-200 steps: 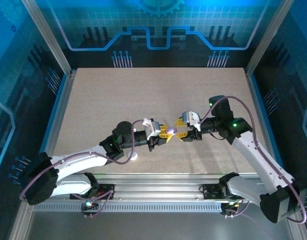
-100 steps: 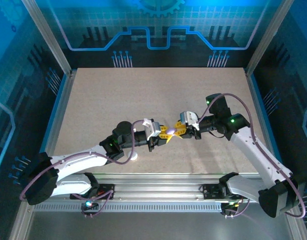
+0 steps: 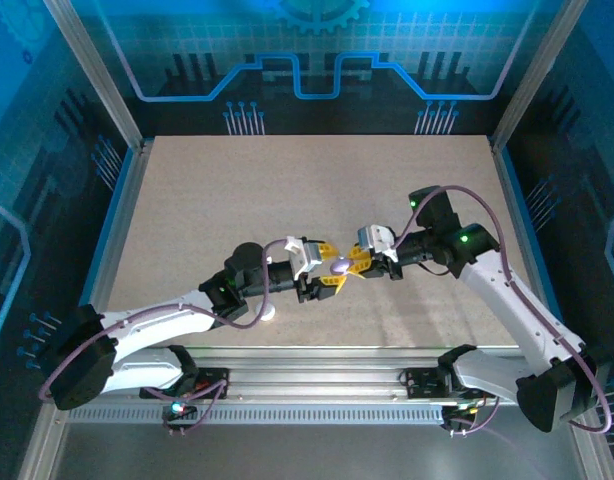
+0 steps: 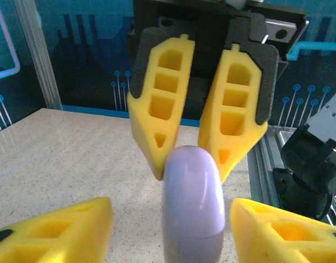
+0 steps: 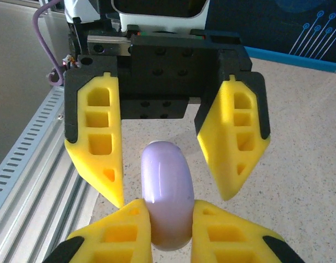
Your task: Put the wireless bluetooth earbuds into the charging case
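Between the two grippers, over the near half of the table, hangs the charging case. It is a pale purple, smooth, rounded thing, with its narrow edge down. I cannot tell from any side where its lid is or if it is shut, but it does not touch the table below.

On the right side of the case is the right gripper. Its yellow fingers are pressed together on the case, one on each flat side, so this gripper has a firm hold of it.

On the left side of the case is the left gripper, pointing straight at the other one. Its fingers stand about half open around the case, one on each side, with a clear gap between each finger and the purple shell. It holds nothing.

The two grippers meet tip to tip at the case, with their fingers turned the same way.

Nearer than the case and to its left, a small white thing lies on the table, beside the left arm. It is too small for me to say what it is.
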`<action>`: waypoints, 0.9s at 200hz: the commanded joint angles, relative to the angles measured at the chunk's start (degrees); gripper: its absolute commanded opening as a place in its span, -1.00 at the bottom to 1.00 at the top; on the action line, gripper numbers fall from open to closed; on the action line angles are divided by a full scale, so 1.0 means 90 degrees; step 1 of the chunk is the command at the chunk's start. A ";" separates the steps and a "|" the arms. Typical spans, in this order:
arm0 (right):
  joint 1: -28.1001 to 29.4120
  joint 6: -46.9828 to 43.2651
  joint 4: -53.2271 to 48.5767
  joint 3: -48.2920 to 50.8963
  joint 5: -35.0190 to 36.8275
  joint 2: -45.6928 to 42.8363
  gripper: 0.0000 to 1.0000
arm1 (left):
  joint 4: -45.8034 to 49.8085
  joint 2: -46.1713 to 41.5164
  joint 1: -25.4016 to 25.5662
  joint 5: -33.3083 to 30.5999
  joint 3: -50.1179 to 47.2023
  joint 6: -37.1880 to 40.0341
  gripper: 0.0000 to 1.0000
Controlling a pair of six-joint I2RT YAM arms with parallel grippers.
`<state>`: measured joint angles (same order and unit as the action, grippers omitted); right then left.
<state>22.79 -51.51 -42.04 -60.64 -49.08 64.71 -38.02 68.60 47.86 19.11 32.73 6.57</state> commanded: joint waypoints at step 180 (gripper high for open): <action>-0.2458 0.0887 -0.1844 -0.1531 0.2803 0.2235 -0.71 | 0.1816 0.0165 0.0020 -0.1537 0.0875 0.0554 0.54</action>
<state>3.42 -47.31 -55.46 -71.37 -27.35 81.89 -24.14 68.53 47.86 6.59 37.91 10.55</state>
